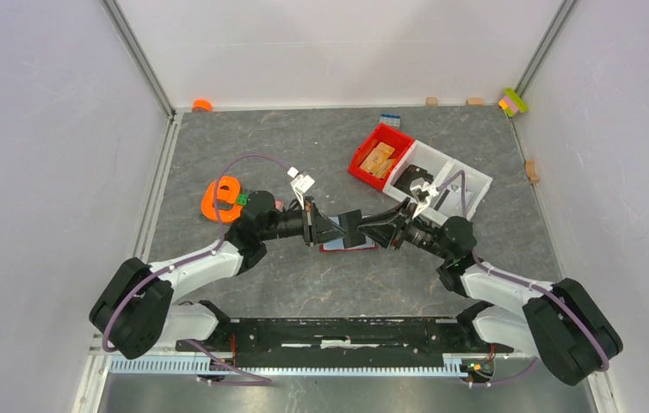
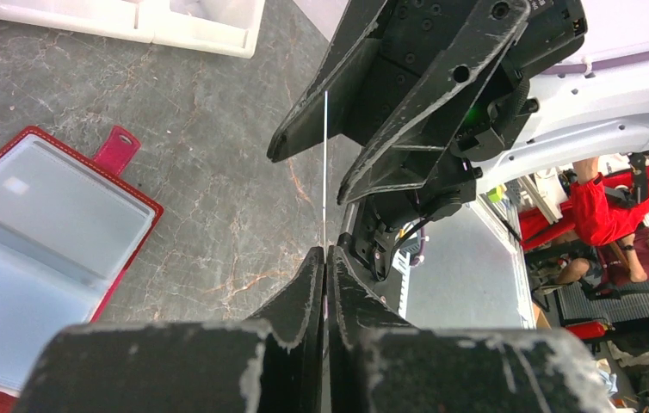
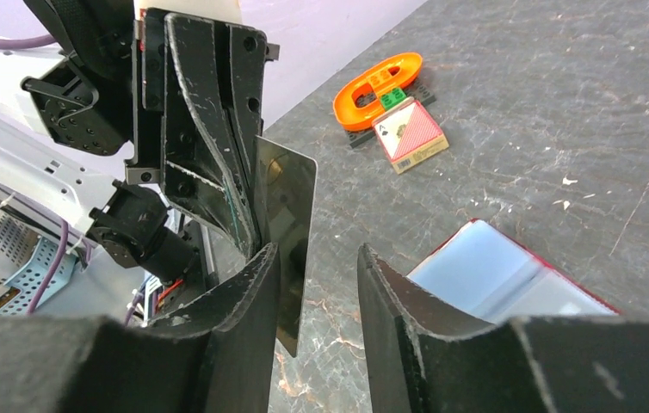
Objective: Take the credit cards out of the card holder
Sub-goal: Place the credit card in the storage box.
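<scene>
Well behind the left claw, off to its left, an orange looped part [image 1: 222,198] and a boxed deck of playing cards [image 3: 411,133] lie on the grey tabletop [image 1: 321,146], clear of the work.

The left claw [image 2: 325,258] is pressed together on one end of a thin grey credit card [image 3: 291,206]. It holds the card roughly flat in the air, sticking straight out from its tips (which, I judge, leaves both flat faces free for a second grip).

Below the two claws, slightly to one side, the card holder [image 2: 37,249] lies opened flat on the table with its clear pockets up and its clasp tab outward. I cannot tell whether more cards sit in those pockets.

The right claw [image 3: 319,258] faces the left claw tip to tip, its jaws spread on either side of the card's free end. The card lies close against one finger with a gap to the other, so it is not yet pinched there. This looks like a hand-over being set up.

Behind the right claw, farther right, stand a red bin [image 1: 381,155] of tan wooden pieces and a white tray [image 1: 454,176].
</scene>
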### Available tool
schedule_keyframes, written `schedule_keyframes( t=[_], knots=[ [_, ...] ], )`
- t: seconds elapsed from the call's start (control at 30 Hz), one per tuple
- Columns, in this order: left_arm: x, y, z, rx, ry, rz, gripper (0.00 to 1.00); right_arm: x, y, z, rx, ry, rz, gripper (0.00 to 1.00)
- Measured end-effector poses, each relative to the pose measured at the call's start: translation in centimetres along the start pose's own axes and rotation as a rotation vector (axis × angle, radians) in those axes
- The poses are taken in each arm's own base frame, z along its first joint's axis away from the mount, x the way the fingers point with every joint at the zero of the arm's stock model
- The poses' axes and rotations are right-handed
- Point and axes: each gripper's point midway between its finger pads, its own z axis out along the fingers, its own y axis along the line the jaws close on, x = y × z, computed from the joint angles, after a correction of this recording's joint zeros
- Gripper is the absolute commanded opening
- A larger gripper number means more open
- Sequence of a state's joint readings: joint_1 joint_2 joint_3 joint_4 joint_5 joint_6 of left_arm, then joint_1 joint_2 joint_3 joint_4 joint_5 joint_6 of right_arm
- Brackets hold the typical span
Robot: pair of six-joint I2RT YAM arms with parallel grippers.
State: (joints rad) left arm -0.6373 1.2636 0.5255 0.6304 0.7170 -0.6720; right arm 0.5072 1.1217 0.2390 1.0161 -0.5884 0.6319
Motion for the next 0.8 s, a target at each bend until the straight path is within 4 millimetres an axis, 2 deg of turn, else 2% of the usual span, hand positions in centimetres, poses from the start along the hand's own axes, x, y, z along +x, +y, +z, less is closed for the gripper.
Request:
schedule_keyframes(
  t=[0.23,0.3,0.4,0.57,0.63,0.73,0.8],
  knots=[
    [-0.7,-0.2,-0.3,-0.015,-0.027,0.035,0.05,0.7,0.5,0.2,-0.042,0.021,0.046,0.44],
    [-1.2,-0.7,-0.5,-0.012,-0.046,0.059,0.05,0.4,1.0,0.3,-0.068,0.013,0.045,0.39],
    [-1.8,-1.2,-0.8,-0.008,-0.068,0.084,0.05,0.2,1.6,0.3,-0.098,0.001,0.043,0.27],
    [-1.9,-1.0,-0.8,-0.021,-0.074,0.083,0.07,0.1,2.2,0.3,-0.128,-0.002,0.050,0.08],
    [-1.9,-1.0,-0.8,-0.021,-0.074,0.083,0.17,0.1,2.3,0.3,-0.129,-0.003,0.053,0.00],
    [-2.0,-0.5,-0.8,-0.042,-0.079,0.086,0.41,-0.1,2.4,0.3,-0.132,-0.010,0.051,0.00],
    [-1.9,0.3,-0.9,-0.084,-0.081,0.081,0.50,-0.2,2.3,0.3,-0.117,-0.012,0.044,0.00]
  ],
)
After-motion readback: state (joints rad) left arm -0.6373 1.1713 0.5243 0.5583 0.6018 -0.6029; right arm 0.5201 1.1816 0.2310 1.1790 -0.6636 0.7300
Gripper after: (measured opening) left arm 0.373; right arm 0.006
